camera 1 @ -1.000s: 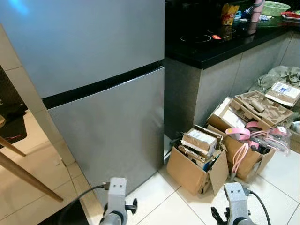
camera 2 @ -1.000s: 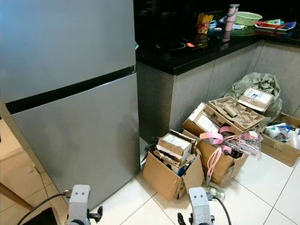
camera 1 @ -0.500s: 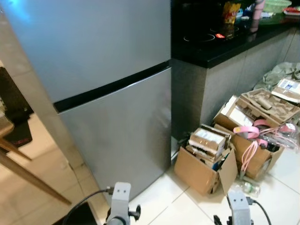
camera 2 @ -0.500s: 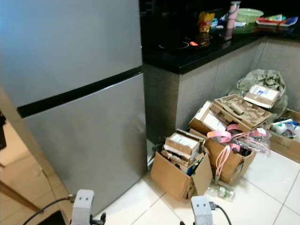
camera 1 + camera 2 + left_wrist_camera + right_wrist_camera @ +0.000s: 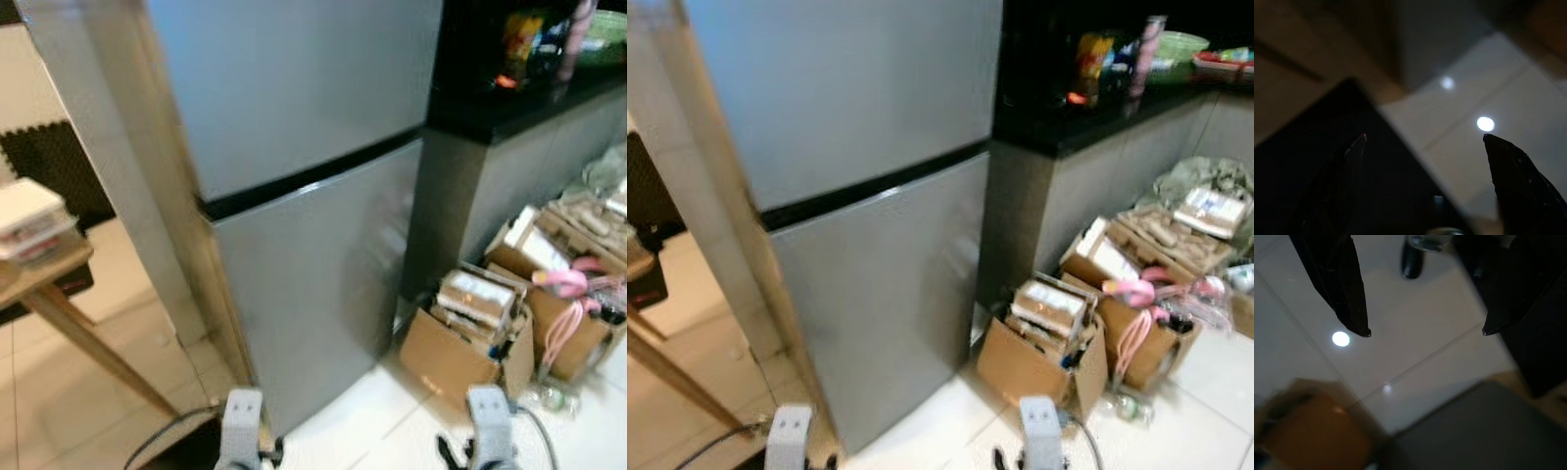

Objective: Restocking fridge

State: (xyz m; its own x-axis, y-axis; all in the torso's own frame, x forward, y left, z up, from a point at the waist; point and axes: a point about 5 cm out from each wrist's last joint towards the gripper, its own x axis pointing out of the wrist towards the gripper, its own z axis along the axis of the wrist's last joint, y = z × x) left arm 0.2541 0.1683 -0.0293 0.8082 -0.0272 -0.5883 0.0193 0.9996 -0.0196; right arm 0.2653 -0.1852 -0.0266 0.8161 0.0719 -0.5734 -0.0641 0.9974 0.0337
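Left gripper fingers spread wide, holding nothing; right gripper likewise, above floor tiles, fridge shut

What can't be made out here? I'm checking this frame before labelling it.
- Fridge contents: both doors shut.
- Fridge top: cut by the eye views' upper edge.
- Countertop items: motion-blurred, small.
- Cardboard box contents: blurred jumble.
- Left gripper surroundings: dark wrist view.
- Right gripper: open over floor tiles, orange shape below blurred.
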